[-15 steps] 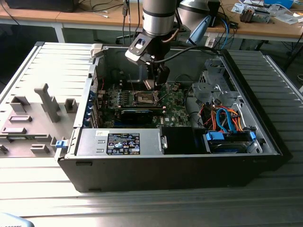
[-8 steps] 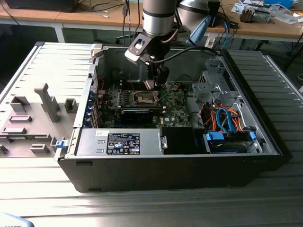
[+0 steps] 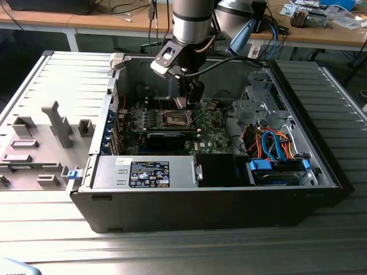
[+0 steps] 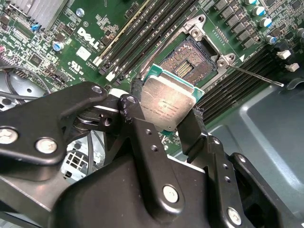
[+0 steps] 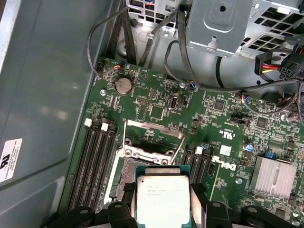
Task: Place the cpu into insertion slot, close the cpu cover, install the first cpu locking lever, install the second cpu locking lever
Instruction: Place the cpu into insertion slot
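Silver-grey cpu [image 4: 166, 107] clamped in the pincer [image 4: 164, 113], above the bare socket.
Black fingers [image 5: 124, 211] grip two opposite edges of the chip, which hangs apart from the insertion slot [image 4: 190, 61] on the green motherboard [image 5: 156, 102]; the cpu cover [image 5: 147, 153] stands hinged open.

Wooden desk [image 3: 51, 24] (cable-strewn), ribbed metal table [image 3: 172, 252]

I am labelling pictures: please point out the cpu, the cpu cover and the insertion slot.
cpu [image 4: 166, 105]: second wrist view, metal top.
cpu cover [image 5: 147, 153]: first wrist view, wide frame bar.
insertion slot [image 4: 189, 61]: second wrist view, dark centre.
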Tool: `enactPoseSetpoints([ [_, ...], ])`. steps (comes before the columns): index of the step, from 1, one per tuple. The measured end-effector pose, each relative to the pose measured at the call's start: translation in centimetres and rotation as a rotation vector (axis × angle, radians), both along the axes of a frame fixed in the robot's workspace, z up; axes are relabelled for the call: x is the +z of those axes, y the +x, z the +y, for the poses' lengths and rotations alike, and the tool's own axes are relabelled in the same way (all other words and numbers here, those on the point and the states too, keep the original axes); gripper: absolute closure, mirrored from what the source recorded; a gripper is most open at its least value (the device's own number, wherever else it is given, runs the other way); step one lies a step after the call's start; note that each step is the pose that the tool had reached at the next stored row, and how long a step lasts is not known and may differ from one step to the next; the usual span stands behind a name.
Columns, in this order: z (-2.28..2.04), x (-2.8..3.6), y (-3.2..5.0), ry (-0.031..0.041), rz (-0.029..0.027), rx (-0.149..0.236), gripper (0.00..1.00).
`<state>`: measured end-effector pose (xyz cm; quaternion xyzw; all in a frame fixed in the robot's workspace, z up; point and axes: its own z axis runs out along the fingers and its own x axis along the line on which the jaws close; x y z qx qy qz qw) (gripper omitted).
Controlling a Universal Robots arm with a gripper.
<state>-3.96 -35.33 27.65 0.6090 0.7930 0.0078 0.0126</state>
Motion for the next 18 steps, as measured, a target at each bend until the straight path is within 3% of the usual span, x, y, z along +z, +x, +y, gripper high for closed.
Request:
enactPoseSetpoints([
  [18, 0.0, -0.16, 0.0, -0.0006, -0.0001, -0.036, 0.46],
])
